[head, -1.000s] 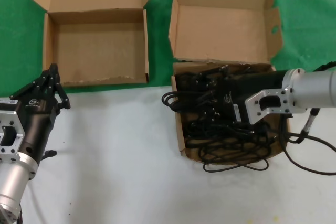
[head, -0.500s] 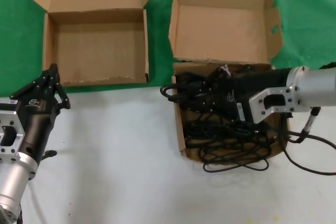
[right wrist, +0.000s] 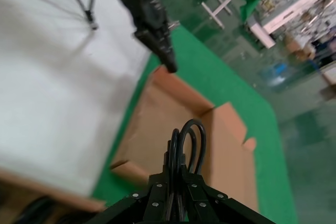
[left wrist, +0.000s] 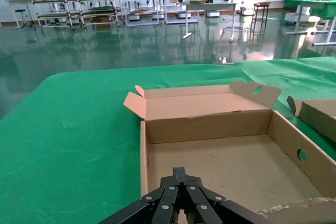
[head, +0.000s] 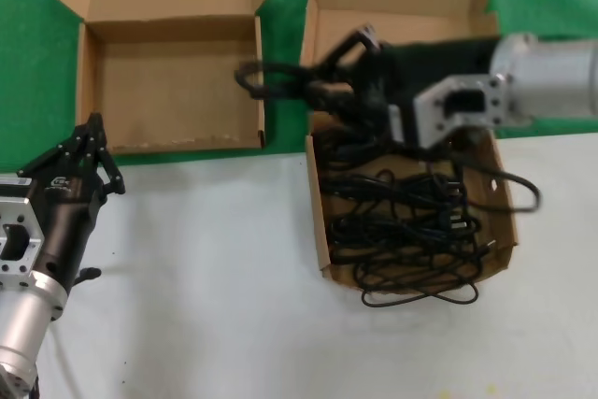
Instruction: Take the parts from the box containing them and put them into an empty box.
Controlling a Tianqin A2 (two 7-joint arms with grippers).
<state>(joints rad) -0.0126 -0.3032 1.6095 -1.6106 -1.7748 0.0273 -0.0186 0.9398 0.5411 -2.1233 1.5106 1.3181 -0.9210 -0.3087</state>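
Cardboard says you've barely begun: your right claw (head: pixel 322 77), clamped on one looped cord (head: pixel 266 77), hangs between boxes, the empty box (head: pixel 89 81) at upper left holds nothing, the full box (head: pixel 320 240) keeps a black tangle, and your left claw (head: pixel 89 147), pinched narrow, waits lower left.

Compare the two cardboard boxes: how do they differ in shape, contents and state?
The left box is wider than deep and holds nothing; the right box is squarer and holds tangled black power cords. One cord loop hangs over the right box's front edge; none over the left's. The right end effector holds a cord bundle between them. Both are brown corrugated, lids open.
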